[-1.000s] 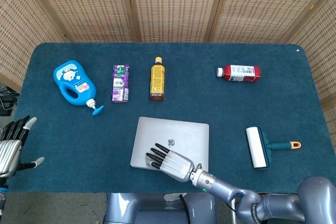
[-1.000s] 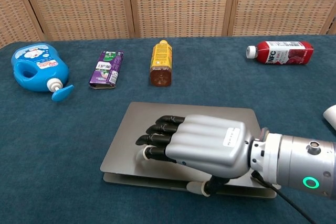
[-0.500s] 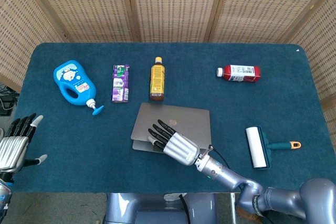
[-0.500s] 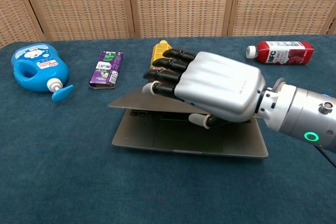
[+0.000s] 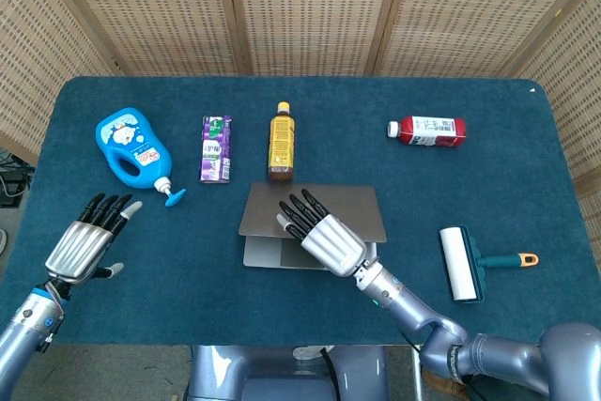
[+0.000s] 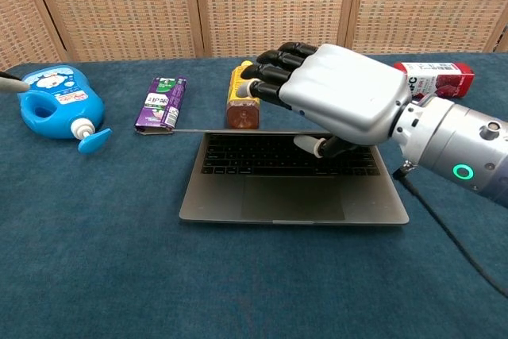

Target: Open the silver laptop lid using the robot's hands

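The silver laptop lies at the table's front centre with its lid partly raised. In the chest view the lid shows edge-on, level above the dark keyboard and the palm rest. My right hand holds the lid's front edge, fingers lying over the top and thumb underneath. My left hand hovers over the front left of the table, fingers spread, holding nothing. The chest view shows only a fingertip of the left hand.
Along the back lie a blue detergent bottle, a purple packet, a yellow bottle just behind the laptop, and a red bottle. A lint roller lies right of the laptop.
The lid went from closed to partly raised, my right hand rising with it. My left hand moved from the table's left edge in over the table.
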{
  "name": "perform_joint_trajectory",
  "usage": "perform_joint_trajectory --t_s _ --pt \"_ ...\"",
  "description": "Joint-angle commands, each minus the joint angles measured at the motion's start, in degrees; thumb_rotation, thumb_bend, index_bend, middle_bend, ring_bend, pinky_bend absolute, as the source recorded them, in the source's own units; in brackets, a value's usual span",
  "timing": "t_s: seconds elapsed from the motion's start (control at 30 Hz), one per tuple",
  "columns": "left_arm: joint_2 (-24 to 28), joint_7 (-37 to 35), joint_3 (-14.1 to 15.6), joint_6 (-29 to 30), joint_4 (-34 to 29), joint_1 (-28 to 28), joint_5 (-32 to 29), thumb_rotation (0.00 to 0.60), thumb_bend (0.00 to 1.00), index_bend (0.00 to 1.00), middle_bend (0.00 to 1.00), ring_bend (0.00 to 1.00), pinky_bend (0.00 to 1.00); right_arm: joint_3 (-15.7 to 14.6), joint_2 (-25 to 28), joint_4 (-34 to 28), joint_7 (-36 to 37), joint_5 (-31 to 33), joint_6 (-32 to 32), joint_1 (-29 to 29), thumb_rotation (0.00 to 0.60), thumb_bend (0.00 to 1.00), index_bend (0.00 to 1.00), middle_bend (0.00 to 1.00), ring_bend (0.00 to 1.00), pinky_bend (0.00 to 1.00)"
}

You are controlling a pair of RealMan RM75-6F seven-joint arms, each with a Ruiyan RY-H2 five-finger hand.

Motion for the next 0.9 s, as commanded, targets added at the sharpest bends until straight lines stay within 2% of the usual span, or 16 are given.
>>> perform_joint_trajectory --t_s 0.03,0.1,0.17,0.3,0.57,0.9 --pt "-3.4 -7.0 1.4 -0.2 5.3 -3.7 6.3 0.6 0.7 0.1 0.0 0.0 0.0 0.9 0.4 -1.4 1.2 2.3 -0.9 -0.3 0.6 0.57 0.16 0.17 0.1 0.15" --pt "-6.1 -10.4 2.1 -0.1 8.2 -6.1 10.0 0.6 0.79 0.18 0.0 0.04 0.03 1.7 0.5 -2.5 2.6 4.3 -1.3 -0.5 0.6 0.57 0.16 0.16 0.1 0.15" --pt "-8.9 -12.5 2.4 0.8 12.0 -7.3 11.8 0.6 0.84 0.24 0.01 0.08 0.08 2.0 0.9 -2.9 2.8 4.8 -1.5 -0.3 0.6 0.58 0.16 0.16 0.1 0.15" --pt "-12.2 -16.2 3.2 1.5 15.8 -8.9 13.1 0.6 0.9 0.32 0.08 0.16 0.17 2.3 1.0 -3.3 3.2 5.8 -1.8 -0.1 0.6 0.58 0.17 0.16 0.1 0.15" --pt "-17.1 -18.3 3.8 -0.5 19.0 -12.1 13.0 0.6 0.99 0.33 0.11 0.2 0.23 2.4 0.8 -3.2 3.1 6.4 -1.9 0.5 0.6 0.58 0.17 0.16 0.1 0.16" --pt "-22.5 -22.2 4.1 -2.1 22.4 -15.8 12.4 0.6 1.0 0.35 0.13 0.22 0.25 2.4 0.5 -2.9 4.0 7.2 -2.2 1.1 0.6 0.58 0.17 0.17 0.1 0.15"
